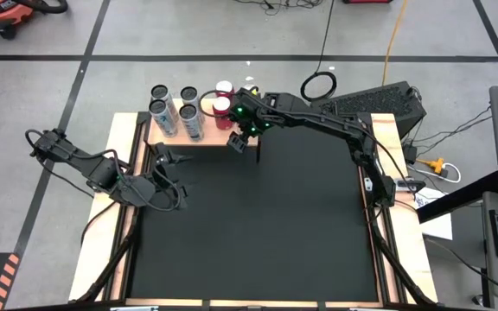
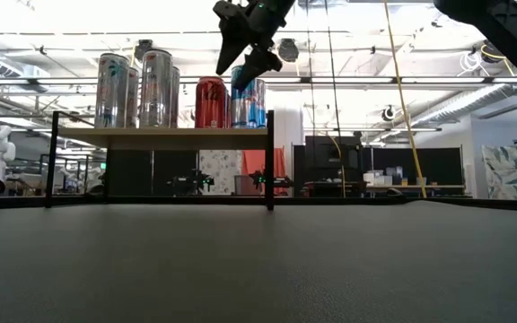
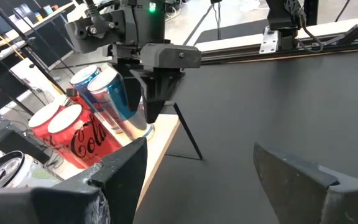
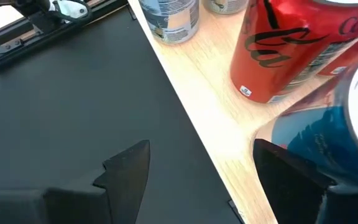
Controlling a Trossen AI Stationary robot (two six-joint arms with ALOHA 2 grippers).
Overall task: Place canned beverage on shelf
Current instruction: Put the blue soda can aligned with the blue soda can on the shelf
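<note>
Right claw [image 1: 245, 138] near top centre of the high view, fingers spread, gripping nothing, poised just above the blue can [image 3: 118, 102]. Blue can upright, long axis vertical, standing at the shelf [image 1: 206, 136] corner beside two red cans [image 2: 211, 102]; "Coca-Cola" script partly readable on one. Silver cans [image 2: 133, 90] upright at the shelf's far left. Left claw [image 1: 169, 177] parted and empty, over the black counter [image 1: 258, 233] at left.

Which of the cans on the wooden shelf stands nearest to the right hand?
The blue can at the shelf's end, directly beside the right hand; the red cans and silver cans stand farther along.
</note>
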